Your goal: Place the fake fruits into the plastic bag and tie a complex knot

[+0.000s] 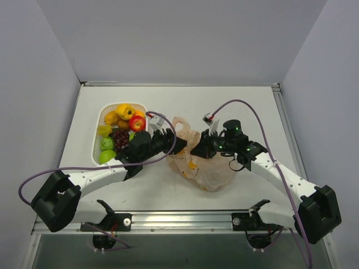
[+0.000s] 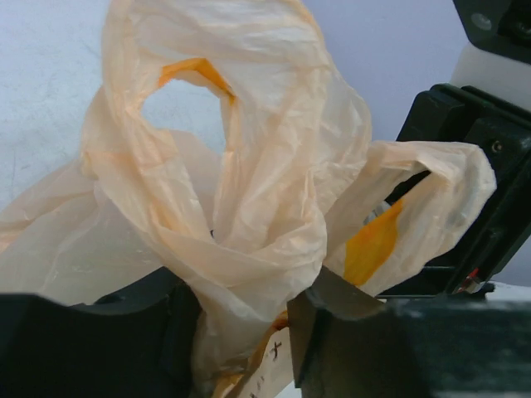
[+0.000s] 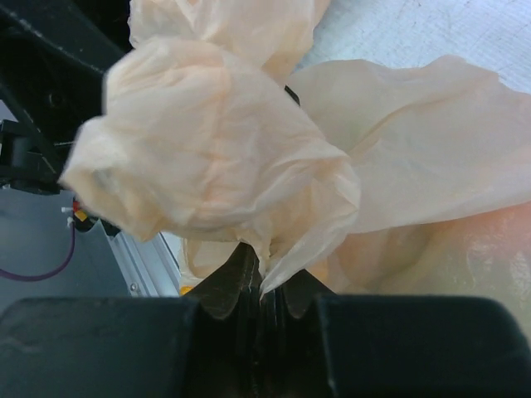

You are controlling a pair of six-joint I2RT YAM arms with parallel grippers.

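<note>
The pale orange-beige plastic bag point(image 1: 205, 168) lies at the table's middle, its top bunched up between my two grippers. My left gripper point(image 1: 171, 143) is closing on a gathered part of the bag between its jaws in the left wrist view point(image 2: 245, 307), with a handle loop point(image 2: 191, 91) standing above. My right gripper point(image 1: 200, 149) is shut on a thin fold of the bag point(image 3: 224, 157) in the right wrist view point(image 3: 264, 278). The fake fruits sit in the white basket point(image 1: 96, 147): a red apple point(image 1: 136, 123), a yellow fruit point(image 1: 124, 110), purple grapes point(image 1: 119, 138) and green apples point(image 1: 106, 156). What the bag contains is hidden.
The basket stands left of the bag, close behind my left arm point(image 1: 101, 174). Cables loop over both arms. The metal rail point(image 1: 185, 219) runs along the table's near edge. Walls close the table at the back and sides.
</note>
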